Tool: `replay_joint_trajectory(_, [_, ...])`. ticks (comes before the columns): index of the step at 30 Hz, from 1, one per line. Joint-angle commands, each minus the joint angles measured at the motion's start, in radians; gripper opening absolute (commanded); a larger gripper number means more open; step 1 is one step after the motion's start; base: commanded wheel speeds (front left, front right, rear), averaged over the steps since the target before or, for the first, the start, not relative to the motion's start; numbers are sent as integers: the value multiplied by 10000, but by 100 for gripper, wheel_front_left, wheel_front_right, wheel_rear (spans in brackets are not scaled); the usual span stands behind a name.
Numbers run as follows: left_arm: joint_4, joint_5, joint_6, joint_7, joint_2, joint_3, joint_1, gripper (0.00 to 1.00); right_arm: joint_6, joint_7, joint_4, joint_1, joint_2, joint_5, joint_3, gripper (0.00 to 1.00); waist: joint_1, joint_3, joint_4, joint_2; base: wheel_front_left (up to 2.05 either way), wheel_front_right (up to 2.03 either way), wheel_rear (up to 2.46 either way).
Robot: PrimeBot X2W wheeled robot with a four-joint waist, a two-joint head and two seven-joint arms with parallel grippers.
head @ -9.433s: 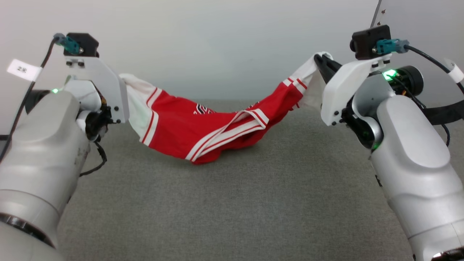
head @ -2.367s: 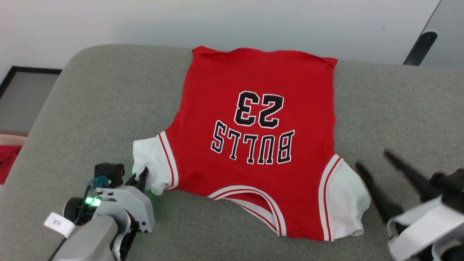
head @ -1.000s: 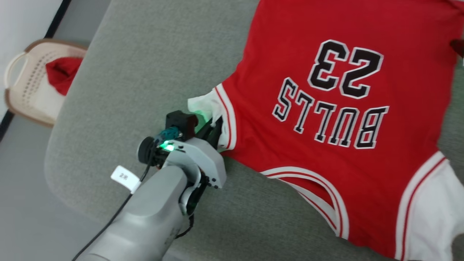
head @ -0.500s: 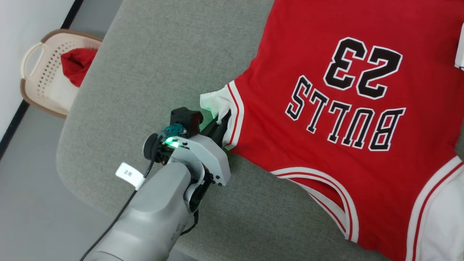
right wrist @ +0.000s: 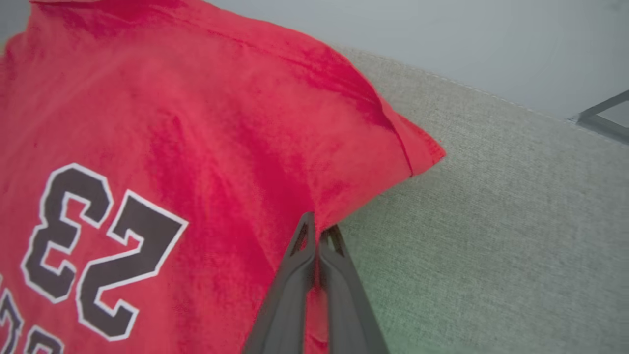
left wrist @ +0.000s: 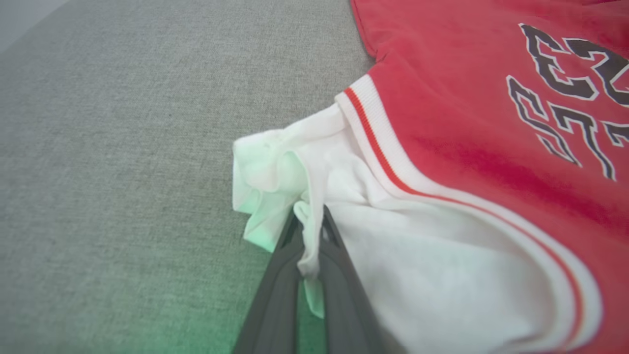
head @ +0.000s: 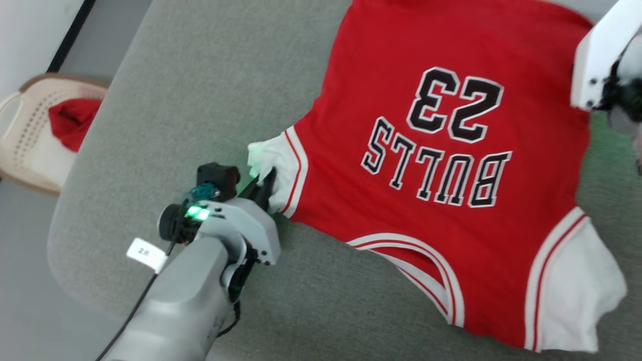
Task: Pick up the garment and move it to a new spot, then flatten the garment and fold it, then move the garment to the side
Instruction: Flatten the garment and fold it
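Note:
The garment (head: 431, 165), a red jersey with white sleeves and upside-down black "BULLS 23" lettering, lies spread flat on a grey cushion (head: 200, 75). My left gripper (head: 264, 183) is shut on the bunched white sleeve at the jersey's near left. The left wrist view shows the sleeve cloth (left wrist: 275, 167) pinched between the dark fingers of that gripper (left wrist: 310, 217). In the right wrist view, my right gripper (right wrist: 320, 224) is shut on the garment's red side edge (right wrist: 344, 196), just below its far right corner. The white housing of my right wrist (head: 597, 60) shows at the head view's upper right.
A cream basket (head: 25, 150) holding a small red cloth (head: 70, 125) stands on the floor beyond the cushion's left edge. Bare grey cushion lies left of and in front of the jersey. A pale wall (right wrist: 442, 34) rises behind the cushion.
The head camera has shifted. My right arm has come in at the upper right and its gripper has shut on the jersey's red edge. The left gripper still holds the sleeve.

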Motion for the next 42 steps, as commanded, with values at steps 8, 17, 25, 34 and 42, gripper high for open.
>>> replay_joint_trajectory(8, [274, 97, -38, 24, 414, 216, 441, 0, -1, 857, -3316, 2374, -776, 2961, 1908, 0, 0, -931, -843, 0, 0, 0, 0])
replay_joint_trajectory(17, [357, 115, -70, 24, 621, 304, 734, 0, -1, 2014, -8023, 6279, -2021, 4826, 1225, 0, 0, -1387, -1158, 0, 0, 0, 0])
replay_joint_trajectory(25, [337, 135, -90, 24, 744, 292, 881, 0, -1, 2906, -10953, 9892, -1155, 4335, -798, 0, 0, -1568, -1242, 0, 0, 0, 0])
replay_joint_trajectory(34, [269, 116, -91, 24, 785, 248, 935, 0, -1, 3657, -12863, 12403, 373, 3488, -1847, 0, 0, -1529, -1287, 0, 0, 0, 0])
replay_joint_trajectory(42, [200, 47, -42, 24, 820, 275, 977, 0, -3, 3354, -12902, 12704, 682, 2964, -1834, 9, 0, -1466, -1380, 0, 0, 0, 0])
